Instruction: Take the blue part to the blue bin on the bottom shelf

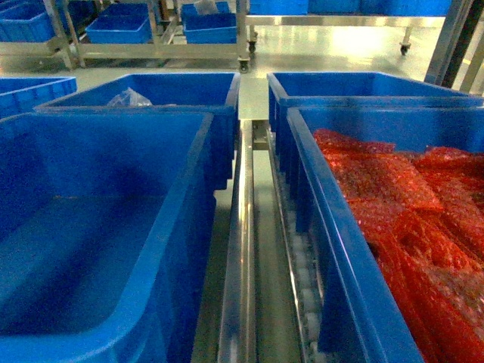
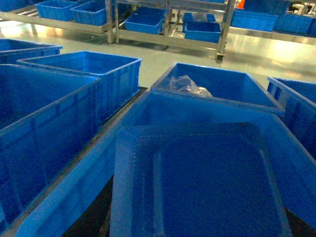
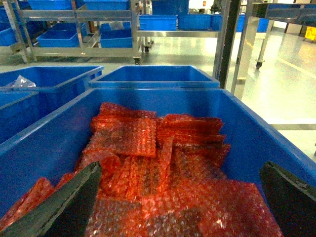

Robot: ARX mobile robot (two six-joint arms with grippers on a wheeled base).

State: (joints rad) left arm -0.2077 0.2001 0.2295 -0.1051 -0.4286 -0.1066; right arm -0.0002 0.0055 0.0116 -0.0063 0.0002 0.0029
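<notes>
The blue part (image 2: 202, 182), a flat blue piece with rounded corners, fills the lower left wrist view. It hangs above the empty blue bin (image 2: 69, 190), with a black gripper finger at its left edge. It partly hides the left gripper's fingers, which seem shut on it. In the head view the same empty bin (image 1: 185, 204) stands at the left on the bottom shelf (image 1: 246, 249), and neither arm shows there. My right gripper (image 3: 180, 173) stands open above red bubble-wrap packets (image 3: 158, 163) and holds nothing.
The red packets fill a blue bin (image 1: 333, 249) at the right. Behind the empty bin is another bin holding a clear plastic bag (image 1: 130, 98). A roller lane (image 1: 302, 280) runs between the bins. More racks with blue crates (image 1: 121, 29) stand across the floor.
</notes>
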